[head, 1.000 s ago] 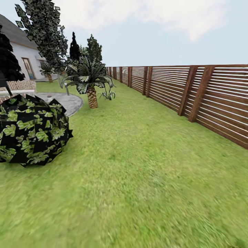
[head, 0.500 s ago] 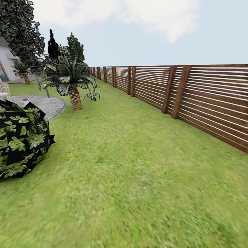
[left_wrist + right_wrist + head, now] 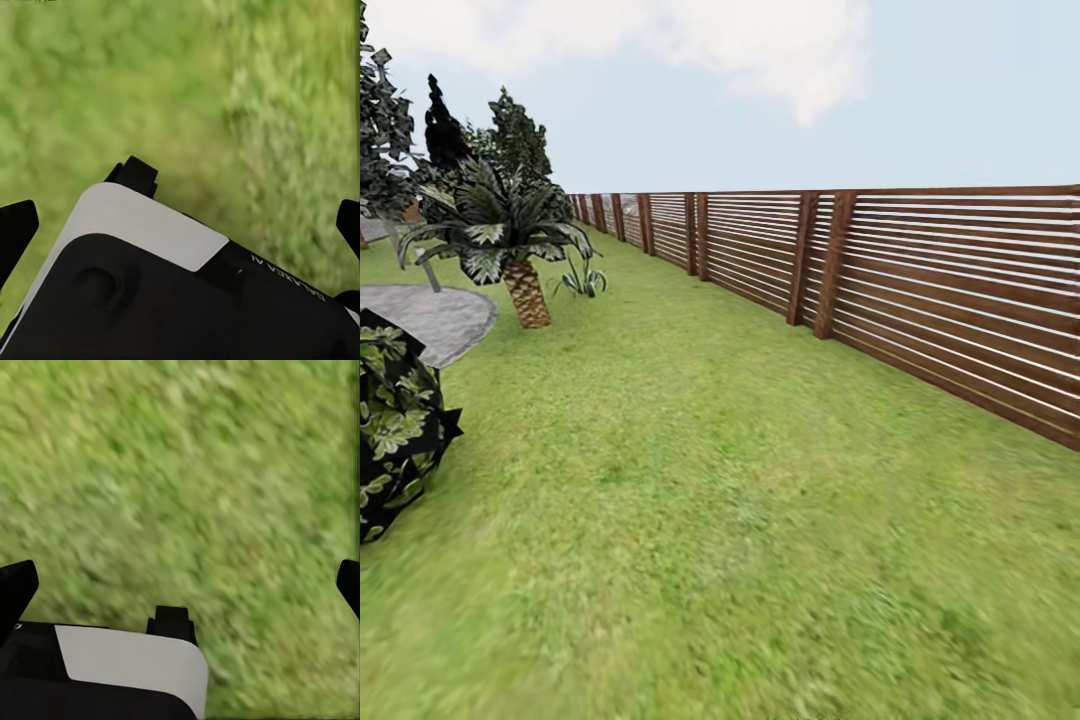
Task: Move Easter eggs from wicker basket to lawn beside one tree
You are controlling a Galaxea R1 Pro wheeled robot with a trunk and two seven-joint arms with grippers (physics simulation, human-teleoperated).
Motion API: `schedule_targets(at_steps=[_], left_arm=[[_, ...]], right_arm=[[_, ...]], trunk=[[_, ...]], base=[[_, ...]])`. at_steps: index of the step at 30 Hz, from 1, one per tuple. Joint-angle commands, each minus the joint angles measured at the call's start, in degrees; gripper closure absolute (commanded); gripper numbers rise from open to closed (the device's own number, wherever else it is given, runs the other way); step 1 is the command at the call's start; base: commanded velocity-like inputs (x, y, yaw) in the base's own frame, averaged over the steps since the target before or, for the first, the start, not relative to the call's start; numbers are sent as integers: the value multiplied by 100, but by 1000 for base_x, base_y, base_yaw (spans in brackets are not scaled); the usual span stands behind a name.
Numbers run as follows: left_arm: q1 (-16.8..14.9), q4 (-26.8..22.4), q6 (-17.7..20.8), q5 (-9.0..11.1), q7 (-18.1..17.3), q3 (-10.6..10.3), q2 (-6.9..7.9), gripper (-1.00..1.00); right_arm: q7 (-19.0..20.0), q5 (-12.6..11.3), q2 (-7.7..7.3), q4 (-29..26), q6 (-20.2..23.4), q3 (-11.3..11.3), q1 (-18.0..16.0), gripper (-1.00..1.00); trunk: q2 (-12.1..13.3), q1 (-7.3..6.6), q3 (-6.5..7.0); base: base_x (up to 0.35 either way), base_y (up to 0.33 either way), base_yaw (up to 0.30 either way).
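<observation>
The Easter eggs and the wicker basket are out of view. The lawn (image 3: 710, 480) spreads wide and green ahead of me in the head view. At the far left edge stands the dark, pale-spotted foliage of a tree (image 3: 378, 140), its trunk cut off by the frame. In the left wrist view my left gripper (image 3: 180, 225) is open over grass, its black fingertips (image 3: 16, 225) far apart, with part of my own black and white body below it. My right gripper (image 3: 180, 585) is likewise open above grass, holding nothing.
A brown slatted fence (image 3: 920, 290) runs along the right side into the distance. A round dark bush (image 3: 395, 430) sits at the left, with a grey paved patch (image 3: 430, 320) behind it. A short palm (image 3: 510, 240) and darker trees stand further back.
The whole head view has swung to the right: bush, palm and paved patch have slid left and the white house has left the picture. This is the camera moving, not the things.
</observation>
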Motion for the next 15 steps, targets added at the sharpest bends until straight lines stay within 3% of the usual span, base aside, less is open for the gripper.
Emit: schedule_targets(at_steps=[1,13,15], left_arm=[[1,5,8,-17,14,45,1,-100],[11,4,8,-5,14,53,3,-100],[38,4,8,72,14,58,14,-100]], right_arm=[[3,39,-2,11,-21,8,-6,-100],[-40,49,-2,3,-12,6,-6,-100],[-42,43,20,4,-5,6,-6,-100]], trunk=[[-3,0,-3],[-3,0,24],[-3,0,25]], base=[[0,0,-285],[0,0,-285],[0,0,-283]])
